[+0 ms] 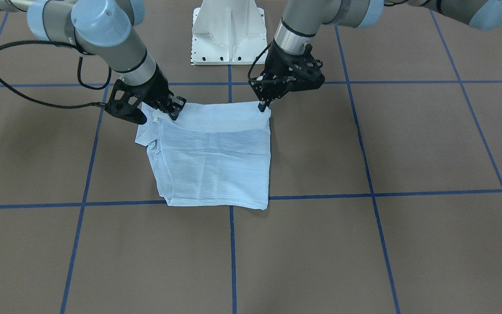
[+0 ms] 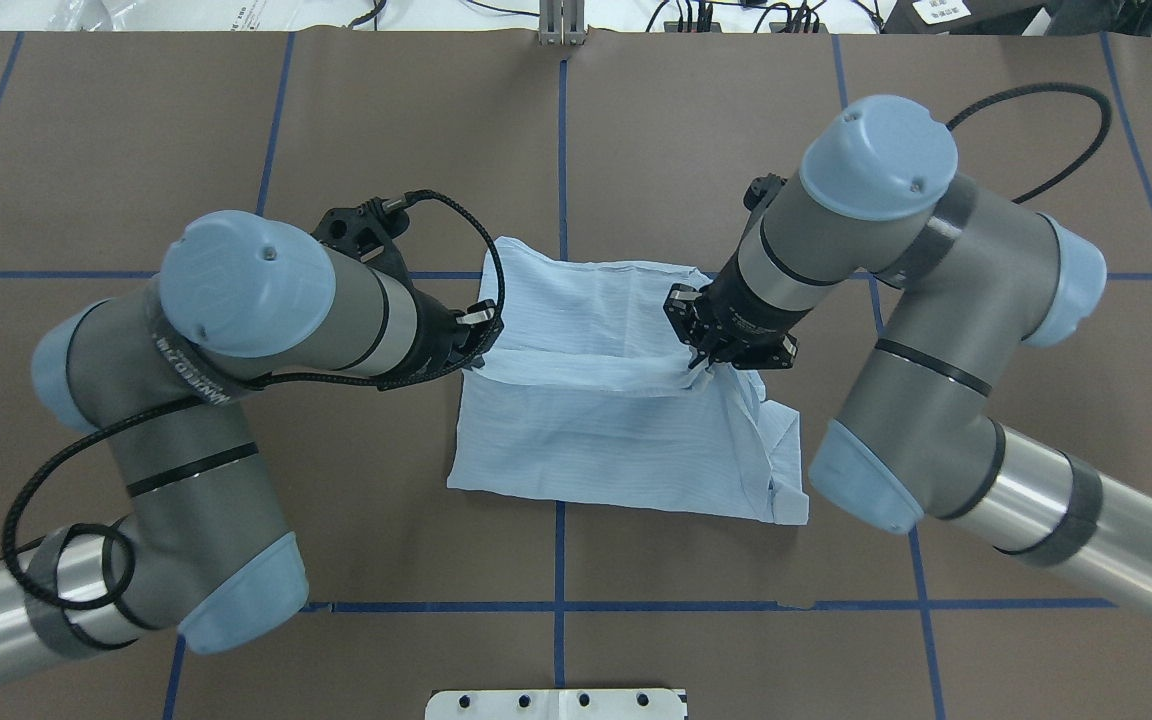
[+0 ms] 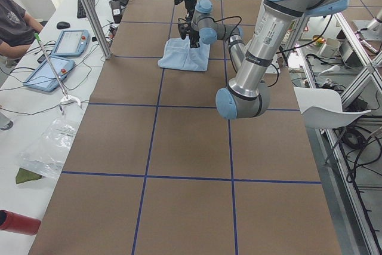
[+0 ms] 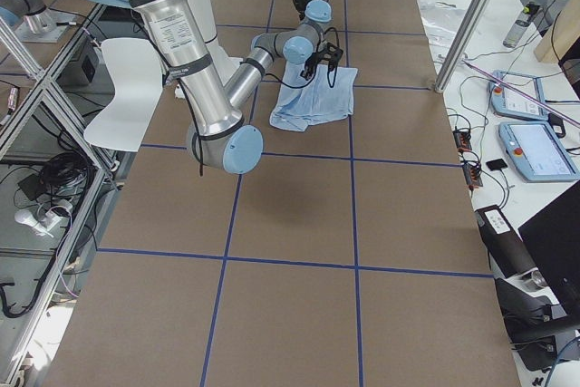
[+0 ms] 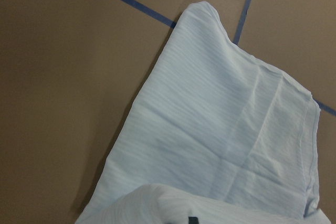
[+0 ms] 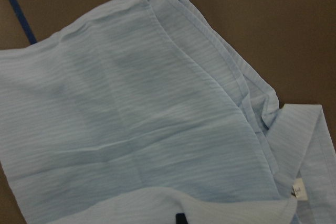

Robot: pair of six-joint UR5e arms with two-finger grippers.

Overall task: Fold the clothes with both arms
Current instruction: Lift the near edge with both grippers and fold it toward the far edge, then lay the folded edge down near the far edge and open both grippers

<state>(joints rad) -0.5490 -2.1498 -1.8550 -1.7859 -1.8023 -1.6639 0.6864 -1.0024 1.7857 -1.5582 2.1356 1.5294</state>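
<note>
**Between the two grippers: shirt edge pinched up, fold ready to be carried over**

Under both sets of fingertips, one edge of the thin pale blue fine-striped long-sleeved shirt (image 1: 216,165) is raised off the brown table with blue tape grid lines (image 1: 408,144). The left gripper (image 1: 263,106) is seen nearly closed, with one corner of that edge pinched in it. The right gripper (image 1: 173,111) is likewise closed down on the other corner. The lifted band is stretched fairly taut from one gripper to the other.

Beyond the fingertips the rest of the shirt lies flat, already reduced to a rough rectangle. Loose layers are bunched out past the right gripper's outer side. A small white neck label (image 6: 297,188) is seen just beside that gripper.

The step is judged to be a cross fold in mid-lift, with the task well along. The next move calls for the pinched edge to be carried forward, away from the wrists and over the flat part. Both grippers should be held level and in step so no skew or slack is put in. The edge should be laid on the far hem before the jaws are opened.
</note>
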